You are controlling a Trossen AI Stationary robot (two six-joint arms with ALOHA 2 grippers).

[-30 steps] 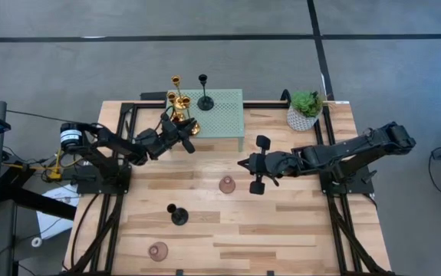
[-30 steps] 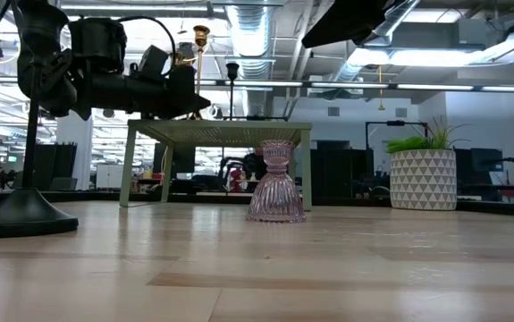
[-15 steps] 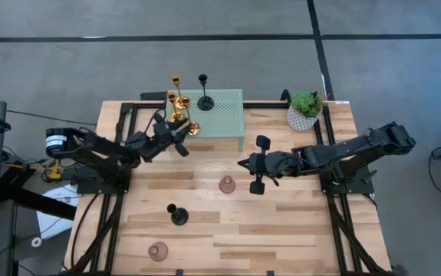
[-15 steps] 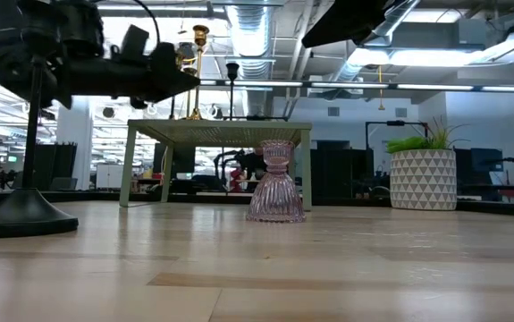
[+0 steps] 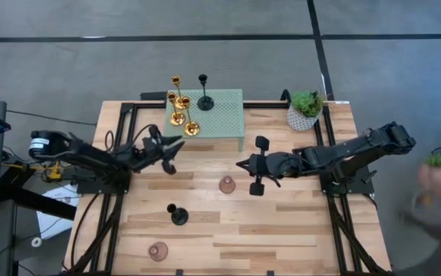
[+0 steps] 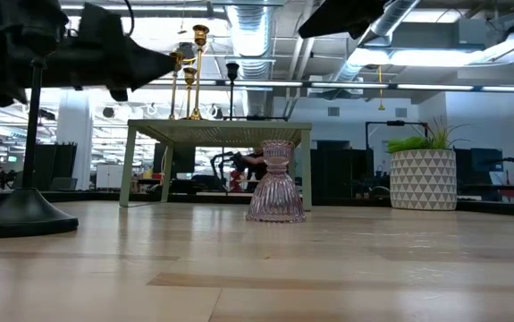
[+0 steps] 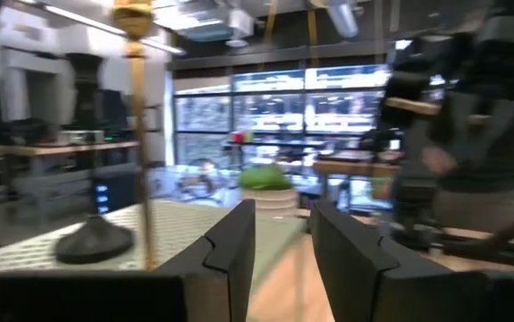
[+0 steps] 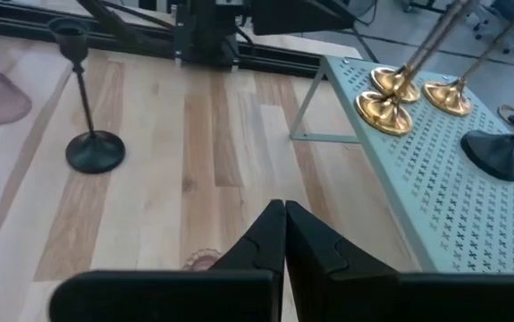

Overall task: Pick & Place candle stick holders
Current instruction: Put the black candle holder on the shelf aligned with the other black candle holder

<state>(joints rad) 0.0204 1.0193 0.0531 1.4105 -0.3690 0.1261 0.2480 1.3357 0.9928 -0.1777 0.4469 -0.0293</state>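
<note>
Three gold candle stick holders (image 5: 182,115) and one black holder (image 5: 205,101) stand on their round bases on the green perforated rack (image 5: 224,115) at the table's far side. They also show in the right wrist view (image 8: 391,98). A pink glass holder (image 5: 226,185) stands mid-table, a black holder (image 5: 178,215) nearer, and another pink glass one (image 5: 157,251) by the near edge. My left gripper (image 5: 170,153) is open and empty, to the left of and nearer than the rack. My right gripper (image 5: 241,163) is shut and empty, beside the mid-table pink holder.
A green plant in a white pot (image 5: 304,109) stands at the far right corner. The rack stands on thin legs (image 6: 128,165) with open room beneath it. A blurred person (image 5: 435,192) is beyond the table's right edge.
My left gripper has drawn back from the gold holders on the rack, toward the table's left and near edges. The gold holders stay upright on the rack. A person has come into view at the right.
</note>
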